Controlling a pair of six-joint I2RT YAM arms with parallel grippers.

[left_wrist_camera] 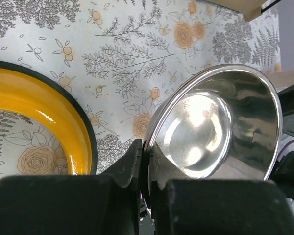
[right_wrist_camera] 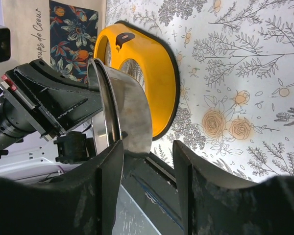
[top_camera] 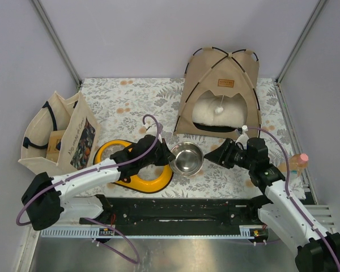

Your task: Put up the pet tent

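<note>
Top external: pet tent (top_camera: 218, 93) upright, 1 o'clock, door toward 6, floral counter (top_camera: 130, 102); left claw (top_camera: 165, 156) clamps bowl (top_camera: 188, 160), right claw (top_camera: 213, 156) apart.

Pale lilac walls (top_camera: 158, 34) enclose a table under floral-printed cloth (top_camera: 136, 102).

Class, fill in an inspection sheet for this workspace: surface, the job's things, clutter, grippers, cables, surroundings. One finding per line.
Surface: floral cloth covers the table.
Job's things: pet tent stands erected at the far right, with a white cushion inside and a pompom hanging in the doorway.
Clutter: tote bag far left; yellow bowl stand; steel bowl; small pink-topped item at the right edge, too small to identify.
Grippers: left gripper shut on the steel bowl's rim; right gripper open, facing the bowl.
Cables: purple cable loops along each arm.
Surroundings: plain walls, metal corner posts, black rail along the near edge.
</note>
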